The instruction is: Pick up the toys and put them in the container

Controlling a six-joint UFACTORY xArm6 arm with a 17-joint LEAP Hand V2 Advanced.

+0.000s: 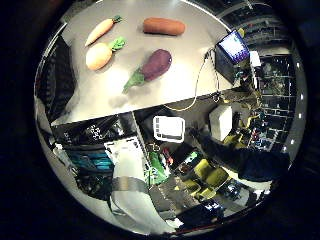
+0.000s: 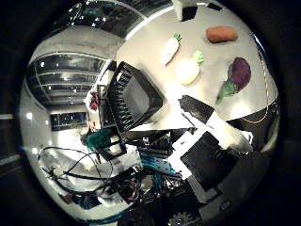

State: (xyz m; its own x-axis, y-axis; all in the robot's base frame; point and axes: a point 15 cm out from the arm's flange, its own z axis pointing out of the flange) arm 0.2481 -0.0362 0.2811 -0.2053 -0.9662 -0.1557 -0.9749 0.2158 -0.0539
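I see four plush vegetable toys lying on the pale table (image 1: 170, 80), all apart from one another. The purple eggplant (image 1: 156, 65) with its green stalk lies nearest the table's middle. Beside it sits a round yellowish turnip-like toy (image 1: 99, 55) with a green leaf top, and next to that a slim pale orange carrot (image 1: 100, 30). The brown potato-shaped toy (image 1: 164, 26) lies further off, past the eggplant. None of them is touched by anything.

The container, a black slatted basket (image 2: 134, 96), stands at the table's edge just beside the carrot and the turnip toy; it looks empty from what I can make out of its inside.

Of the hand (image 2: 207, 157) I get only white and black parts reaching in from the view's edge, well away from the toys. I cannot tell from these whether the fingers are straight or curled.

A small laptop (image 1: 232, 50) with a lit screen stands at the table's far corner.
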